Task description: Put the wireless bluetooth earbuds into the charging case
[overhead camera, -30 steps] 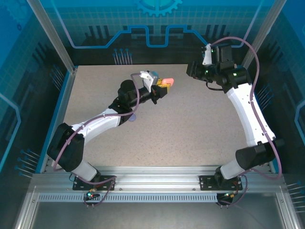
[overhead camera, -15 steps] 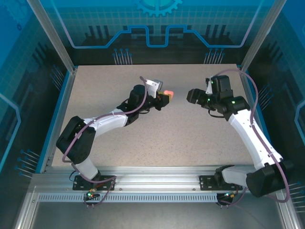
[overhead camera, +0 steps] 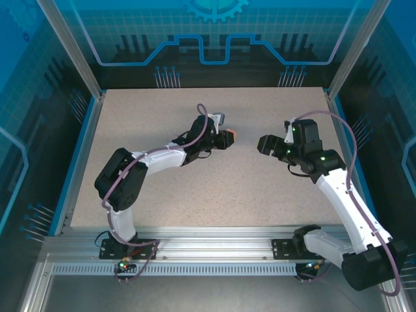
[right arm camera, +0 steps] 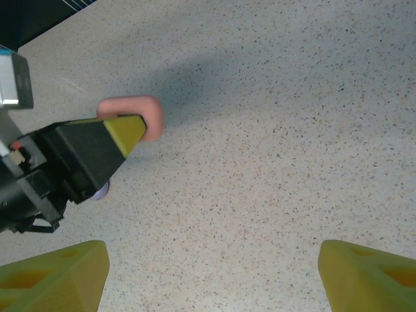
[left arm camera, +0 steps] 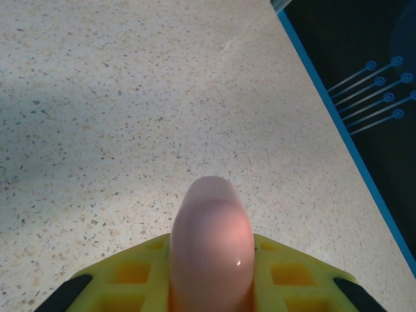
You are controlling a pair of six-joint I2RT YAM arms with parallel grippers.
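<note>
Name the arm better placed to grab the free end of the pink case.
Right. Its gripper is open and points at the pink case, whose end sticks out of the left gripper, which is shut on it.

One pink case point(left arm camera: 211, 247), two pincers point(overhead camera: 228, 138) point(overhead camera: 262, 144)

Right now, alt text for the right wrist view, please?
The left gripper, shut on a pink case, hangs over the speckled table at upper left. The right gripper is open, its yellow fingers in the bottom corners.
</note>
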